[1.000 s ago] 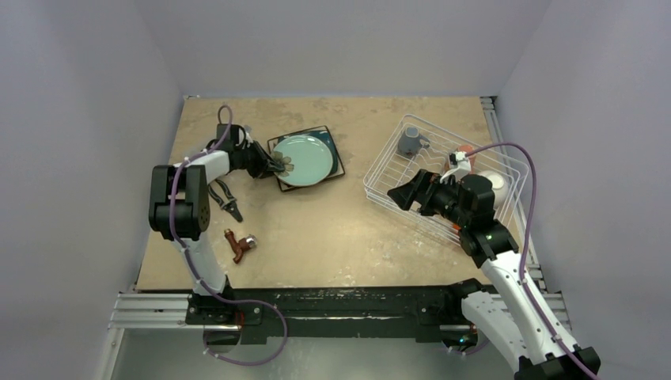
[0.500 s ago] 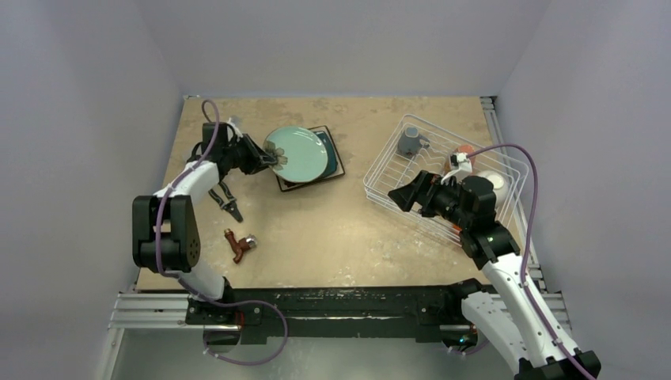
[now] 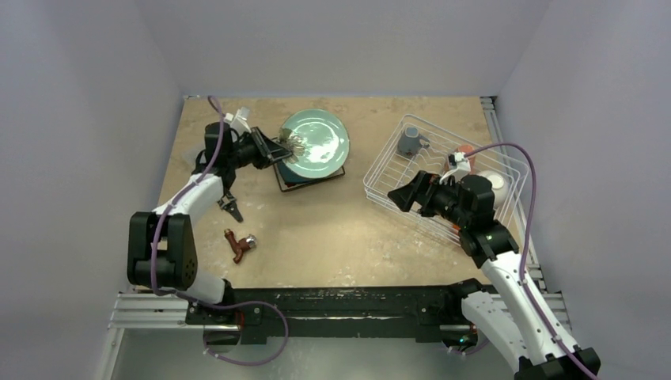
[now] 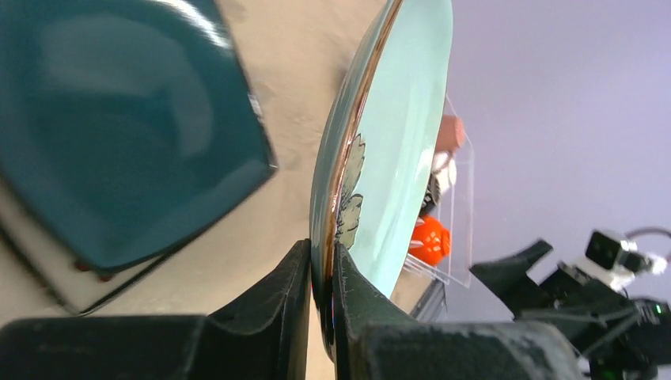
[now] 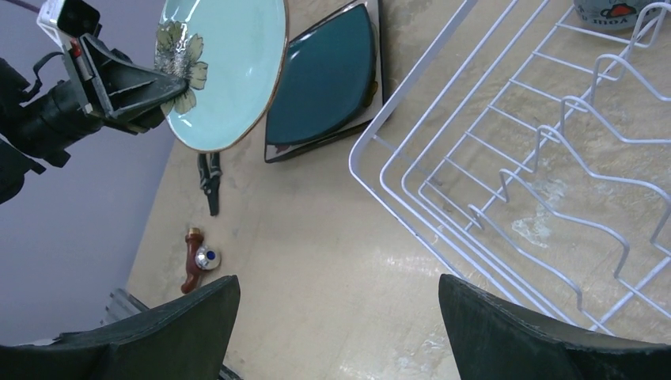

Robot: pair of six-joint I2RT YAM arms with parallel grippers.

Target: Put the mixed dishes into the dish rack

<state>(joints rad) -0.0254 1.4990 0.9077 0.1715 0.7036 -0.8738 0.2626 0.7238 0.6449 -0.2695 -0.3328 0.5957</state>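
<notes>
**Over the left side of the table, the teal plate is in the air**

From above, the left gripper (image 3: 278, 150) has the round teal plate (image 3: 318, 141) by its flower-marked edge. It holds the plate off the table (image 3: 332, 229), close by the square plate (image 3: 308, 179). Across the way, the right gripper (image 3: 399, 195) hovers at the left edge of the dish rack (image 3: 388, 170), and a pale blue mug (image 3: 410, 142) sits in the rack's far corner.

Left wrist view: both fingers (image 4: 269, 317) are pinched tight on the plate's rim, and the plate is held nearly flat.

Right wrist view: 2 fingers spread wide, nothing between them, with the rack tines just beyond.
</notes>
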